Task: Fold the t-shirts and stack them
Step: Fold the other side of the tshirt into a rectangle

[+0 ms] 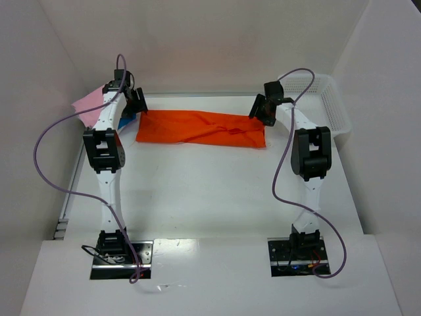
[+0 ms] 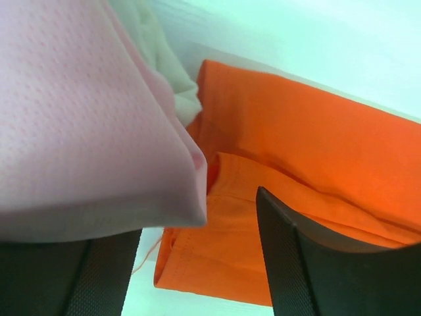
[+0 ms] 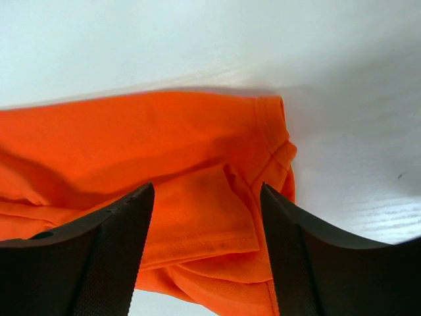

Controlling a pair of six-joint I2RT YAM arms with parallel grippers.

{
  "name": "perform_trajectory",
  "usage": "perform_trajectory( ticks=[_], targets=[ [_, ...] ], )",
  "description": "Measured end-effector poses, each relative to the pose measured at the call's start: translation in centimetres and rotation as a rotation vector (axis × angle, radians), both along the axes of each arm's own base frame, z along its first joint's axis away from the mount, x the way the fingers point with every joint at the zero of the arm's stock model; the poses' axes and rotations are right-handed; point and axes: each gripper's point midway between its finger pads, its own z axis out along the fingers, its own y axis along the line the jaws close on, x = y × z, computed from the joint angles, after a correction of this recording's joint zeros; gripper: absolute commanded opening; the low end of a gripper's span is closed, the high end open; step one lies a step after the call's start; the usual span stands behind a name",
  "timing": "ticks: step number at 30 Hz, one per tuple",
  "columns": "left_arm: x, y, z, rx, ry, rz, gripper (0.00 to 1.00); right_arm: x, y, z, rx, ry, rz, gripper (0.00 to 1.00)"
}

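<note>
Orange t-shirt (image 1: 200, 129) lying as a long strip at upper centre.
Left gripper (image 1: 138, 104) and right gripper (image 1: 260, 109) gape over its ends, gripping nothing.

Two slender white-shelled arms, the left arm (image 1: 108, 187) and the right arm (image 1: 309, 194), each carry a chunky black joint housing (image 1: 103, 150) partway up. Each rises from a dark metal base plate (image 1: 122, 258) (the right plate shows a touch of red wire). A thin purple cable (image 1: 49, 148) loops loosely beside each arm. The left hand (image 1: 135, 102) and right hand (image 1: 262, 108) are black, and their fingers (image 3: 99, 263) are matte black wedges with finely textured inner faces.
</note>
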Motion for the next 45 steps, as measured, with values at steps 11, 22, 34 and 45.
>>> perform_trajectory(
  ticks=[11,22,34,45],
  targets=[
    [0.0,-7.9,4.3,-0.048,-0.082,-0.257,0.9,0.9,2.3,6.6,0.068,-0.143,0.078,0.76],
    [-5.6,-18.3,2.1,-0.092,-0.013,-0.507,0.93,-5.4,10.3,3.6,0.133,-0.068,0.25,0.68],
    [-7.3,-19.6,-1.4,-0.112,0.047,-0.539,0.93,-5.8,9.5,1.2,0.13,-0.027,0.221,0.53],
    [-7.2,-19.2,-3.4,-0.112,0.075,-0.527,0.94,-1.9,10.0,-0.8,0.095,-0.045,0.225,0.49]
  ],
)
